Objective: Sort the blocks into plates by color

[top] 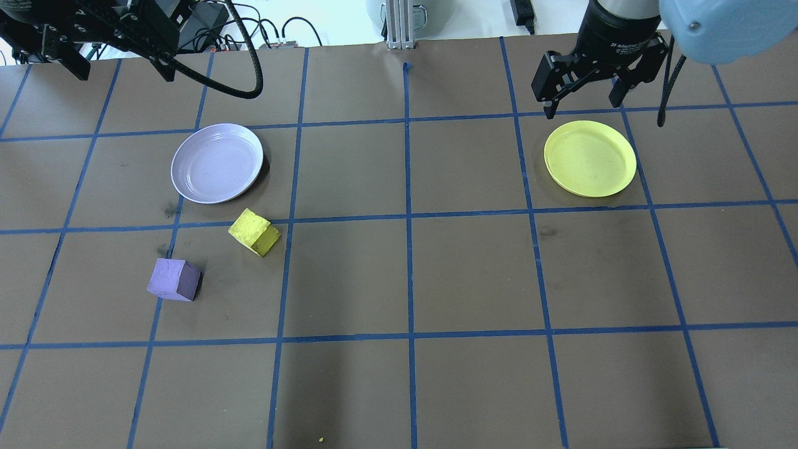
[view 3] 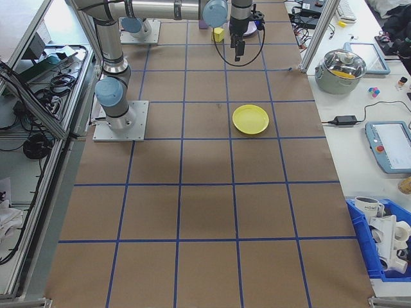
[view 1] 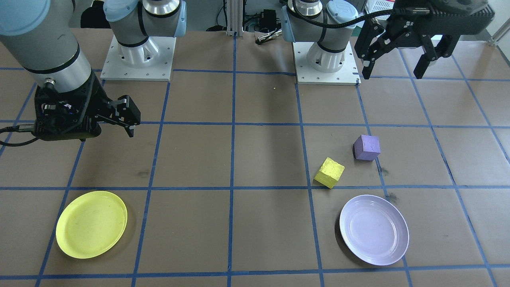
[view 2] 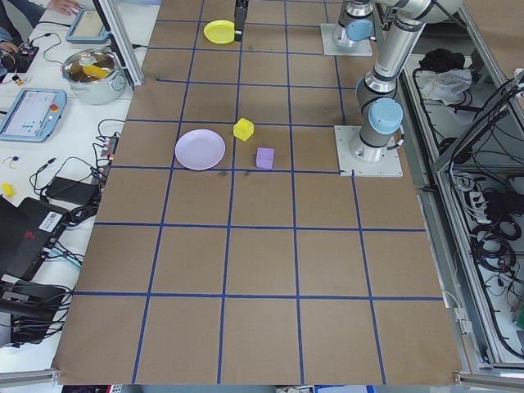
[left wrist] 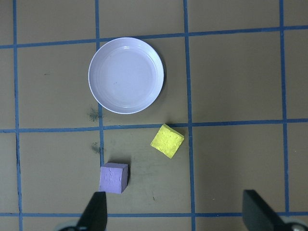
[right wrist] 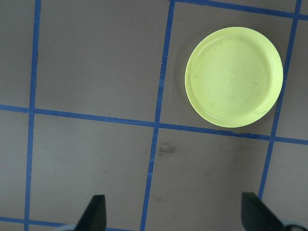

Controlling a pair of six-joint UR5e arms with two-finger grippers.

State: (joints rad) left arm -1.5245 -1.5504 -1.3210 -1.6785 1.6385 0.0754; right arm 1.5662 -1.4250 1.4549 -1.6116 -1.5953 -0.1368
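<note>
- Nearest my front-facing camera lie both round, shallow plastic plates with raised rims: the pale lavender plate (view 1: 374, 230) on my left arm's side, the bright yellow plate (view 1: 91, 224) on my right arm's side, well apart.
- Brown paper covers the table (top: 411, 274), marked into squares by blue tape lines (top: 408, 218).
- Just beside the lavender plate I see the small bright yellow cube (top: 254, 232), rough-faced and foam-like, turned at an angle to the grid.
- Near it, a little farther from that plate, sits the pale purple cube (top: 174, 280) of the same rough material; the cubes do not touch.
- My left gripper (view 1: 395, 59) hangs above the table with its black fingers spread wide and nothing between them; in its wrist view both cubes and the lavender plate lie below, the purple cube just ahead of one fingertip (left wrist: 96, 211).
- My right gripper (top: 583, 87) is also spread and unloaded, hovering beside the yellow plate's far rim, well apart from both cubes.
</note>
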